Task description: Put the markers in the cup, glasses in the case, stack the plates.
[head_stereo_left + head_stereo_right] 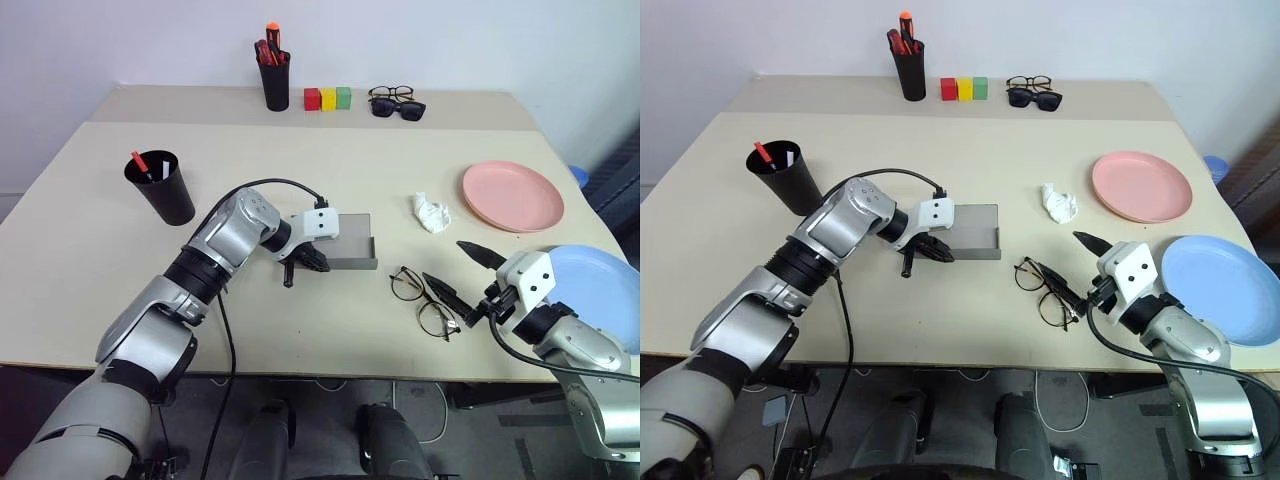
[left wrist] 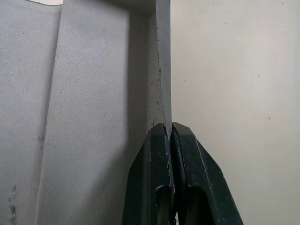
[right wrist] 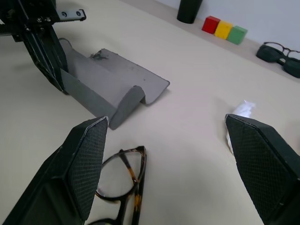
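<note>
Pressing together at the near rim of the open grey case (image 1: 350,242), left fingers (image 2: 171,140) closed tight, tips against the edge of the case wall. Standing wide apart, right fingers (image 3: 89,164), empty, hovering just over the wire-frame glasses (image 1: 420,300), which lie folded on the worktop right of the case and touch neither finger. Left gripper (image 1: 306,260) at the case's left front corner; right gripper (image 1: 468,276) near the worktop's front right.

Outward from there: crumpled white scrap (image 1: 431,212) between the case and the pink plate (image 1: 512,195); blue plate (image 1: 610,290) apart from it at the right edge, partly behind the right wrist, not stacked. Black tapered cup (image 1: 162,187) upright at the left, one red marker (image 1: 141,166) leaning inside. At the far edge, black pen holder (image 1: 275,80) with orange-tipped pens, three coloured blocks (image 1: 328,98) in a row, two further pairs of spectacles (image 1: 397,103) beside them.
</note>
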Available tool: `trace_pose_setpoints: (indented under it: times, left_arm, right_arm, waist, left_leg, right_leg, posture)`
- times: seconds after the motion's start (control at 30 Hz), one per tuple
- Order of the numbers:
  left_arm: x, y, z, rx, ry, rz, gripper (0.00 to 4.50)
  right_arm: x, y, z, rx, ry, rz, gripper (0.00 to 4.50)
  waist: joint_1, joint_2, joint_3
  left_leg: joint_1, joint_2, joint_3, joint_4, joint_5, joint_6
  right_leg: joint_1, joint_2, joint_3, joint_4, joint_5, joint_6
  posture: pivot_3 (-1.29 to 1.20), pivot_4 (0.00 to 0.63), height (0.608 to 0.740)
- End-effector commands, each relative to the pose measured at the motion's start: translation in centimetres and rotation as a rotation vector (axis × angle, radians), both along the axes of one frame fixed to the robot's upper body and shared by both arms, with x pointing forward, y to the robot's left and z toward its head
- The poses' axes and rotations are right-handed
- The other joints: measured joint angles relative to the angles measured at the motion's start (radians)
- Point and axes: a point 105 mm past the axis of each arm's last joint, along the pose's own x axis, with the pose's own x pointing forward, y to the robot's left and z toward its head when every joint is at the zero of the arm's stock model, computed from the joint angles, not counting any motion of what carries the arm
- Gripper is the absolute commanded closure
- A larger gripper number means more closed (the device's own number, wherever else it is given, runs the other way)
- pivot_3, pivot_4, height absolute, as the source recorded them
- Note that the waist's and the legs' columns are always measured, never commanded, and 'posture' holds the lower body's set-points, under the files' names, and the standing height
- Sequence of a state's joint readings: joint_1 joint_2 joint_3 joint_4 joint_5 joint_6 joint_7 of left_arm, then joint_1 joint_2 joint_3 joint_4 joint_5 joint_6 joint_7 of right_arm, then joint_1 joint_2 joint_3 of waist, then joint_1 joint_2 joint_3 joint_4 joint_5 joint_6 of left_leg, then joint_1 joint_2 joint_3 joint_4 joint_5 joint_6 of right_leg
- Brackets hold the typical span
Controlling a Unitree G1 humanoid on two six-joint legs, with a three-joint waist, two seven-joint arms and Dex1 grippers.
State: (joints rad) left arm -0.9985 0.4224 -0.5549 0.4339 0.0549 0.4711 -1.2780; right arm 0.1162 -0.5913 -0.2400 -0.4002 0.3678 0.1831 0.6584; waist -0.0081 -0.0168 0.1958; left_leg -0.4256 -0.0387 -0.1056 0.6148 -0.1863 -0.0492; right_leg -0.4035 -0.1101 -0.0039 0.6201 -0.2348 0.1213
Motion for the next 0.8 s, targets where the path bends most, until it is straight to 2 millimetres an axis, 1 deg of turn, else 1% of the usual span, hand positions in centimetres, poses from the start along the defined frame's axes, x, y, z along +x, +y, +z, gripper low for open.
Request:
trace_pose_setpoints:
  times: [0.03,0.3,0.47,0.6,0.8]
  left_arm:
    - [0.3,-0.5,1.0,-0.017,-0.025,0.001,4.42]
    - [0.5,-0.4,1.1,-0.032,-0.027,0.024,4.42]
    - [0.4,-0.7,1.3,-0.049,-0.017,0.029,4.42]
    - [0.4,-0.7,1.2,-0.053,-0.013,0.034,4.42]
    - [0.2,-0.9,1.2,-0.059,-0.007,0.026,4.42]
  right_arm:
    - [-0.6,0.0,1.4,-0.015,-0.047,0.01,0.42]
    - [-3.2,-2.2,0.7,-0.052,0.018,-0.002,0.42]
    - [-4.6,-3.1,0.8,-0.05,0.038,-0.003,0.42]
    - [-5.0,-3.3,0.9,-0.044,0.035,0.003,0.42]
    - [-4.7,-3.2,1.0,-0.034,0.023,0.022,0.42]
  waist:
    - [0.0,0.0,0.0]
    - [-0.001,0.0,0.0]
    - [-0.003,0.0,0.0]
    - [-0.002,0.0,0.0]
    - [-0.001,0.0,0.0]
  left_leg:
    - [0.0,0.0,0.0,0.0,0.0,0.0]
    - [0.0,0.0,0.0,0.0,0.0,0.0]
    - [0.0,0.0,0.0,0.0,0.0,0.0]
    - [0.0,0.0,0.0,0.0,0.0,0.0]
    - [0.0,0.0,0.0,0.0,0.0,0.0]
  right_leg:
    - [0.0,0.0,0.0,0.0,0.0,0.0]
    - [0.0,0.0,0.0,0.0,0.0,0.0]
    - [0.0,0.0,0.0,0.0,-0.001,0.002]
    - [0.0,0.0,0.0,0.0,-0.002,0.003]
    - [0.0,0.0,0.0,0.0,-0.002,0.002]
  posture:
    - [0.0,0.15,0.74]
    - [0.0,0.15,0.74]
    - [0.0,0.15,0.74]
    - [0.0,0.15,0.74]
    - [0.0,0.15,0.74]
